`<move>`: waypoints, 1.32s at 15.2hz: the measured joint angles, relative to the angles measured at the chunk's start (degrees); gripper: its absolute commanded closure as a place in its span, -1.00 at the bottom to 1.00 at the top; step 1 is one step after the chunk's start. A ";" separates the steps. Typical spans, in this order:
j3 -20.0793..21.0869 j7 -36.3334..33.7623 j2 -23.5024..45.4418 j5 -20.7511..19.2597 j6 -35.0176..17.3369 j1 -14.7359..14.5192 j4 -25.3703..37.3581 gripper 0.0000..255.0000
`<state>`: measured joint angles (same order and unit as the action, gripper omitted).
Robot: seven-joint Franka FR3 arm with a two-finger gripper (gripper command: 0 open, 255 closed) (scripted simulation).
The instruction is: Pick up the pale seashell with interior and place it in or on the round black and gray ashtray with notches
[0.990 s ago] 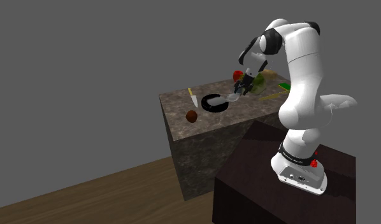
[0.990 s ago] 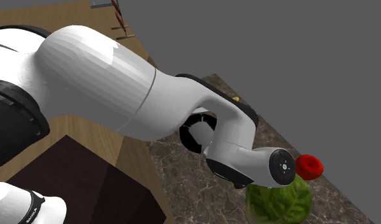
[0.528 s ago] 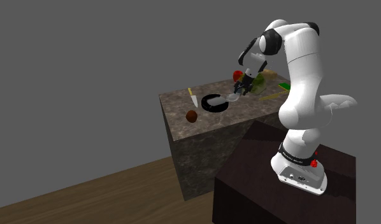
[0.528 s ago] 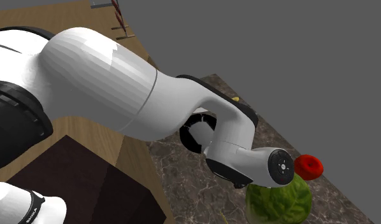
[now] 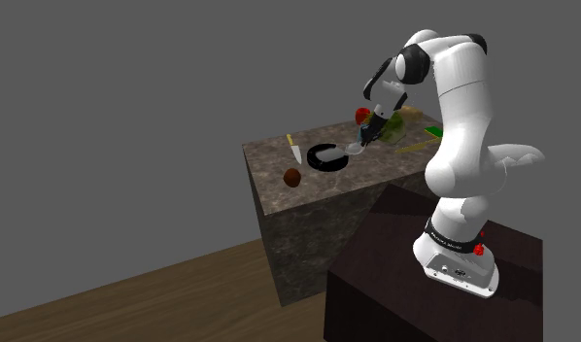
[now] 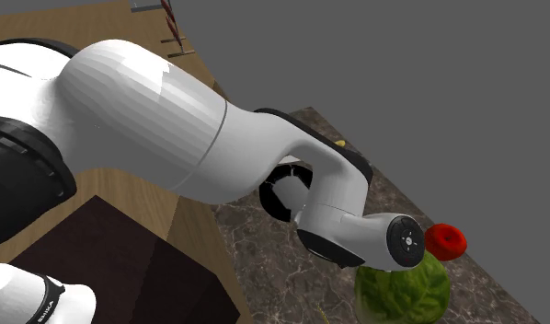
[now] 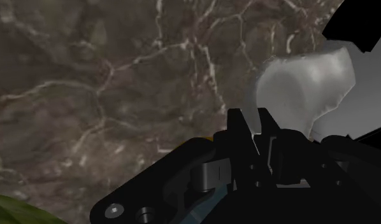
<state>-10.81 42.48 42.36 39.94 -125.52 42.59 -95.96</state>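
The white arm rises from its base on the dark box stand and bends over at the top. It reaches down and left over the brown marbled stone counter, with the wrist tipped so that the black two-finger gripper points down at the counter top.

In the wrist view the fingers stand close together, clamped on the narrow end of the pale grey-white seashell. Its broad, curved body juts out past the fingertips over the veined stone.

In the shoulder view the seashell hangs under the gripper at the right edge of the round black ashtray with a pale inside, which sits near the middle of the counter. Whether the seashell touches the rim cannot be told.

Just behind the gripper, toward the counter's far right, are a small red object and a green leafy cabbage. A small brown round object sits near the counter's near left edge, apart from the ashtray.

In the second exterior view the arm's thick white links cross the scene, and its last link ends just beside the red object and the cabbage.
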 measured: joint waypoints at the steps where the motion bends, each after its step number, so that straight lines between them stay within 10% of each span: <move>1: 0.00 0.00 0.00 0.00 0.00 0.00 0.00 1.00; 20: -2.10 -4.38 -8.51 -3.49 6.32 -1.20 -1.22 1.00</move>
<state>-12.91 38.10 33.85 36.45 -119.21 41.39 -97.18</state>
